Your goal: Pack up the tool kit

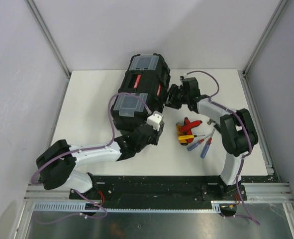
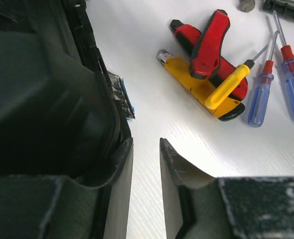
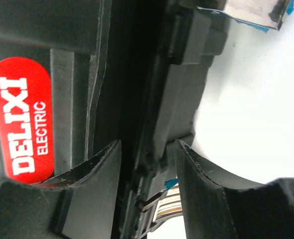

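Plainly little was packed: the toolbox sat lid-up at the far middle of the desk, long axis running away from the arms, near end leaning left, screwdrivers loose to its right, left gripper narrowly parted on nothing, right gripper spread astride its rim.

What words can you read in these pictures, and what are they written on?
"DELIXI ELECTRIC": white letters on the red label of the black toolbox, in the right wrist view.
The red marks on the toolbox in the top view are too small to read.
The loose hand tools show no readable text.
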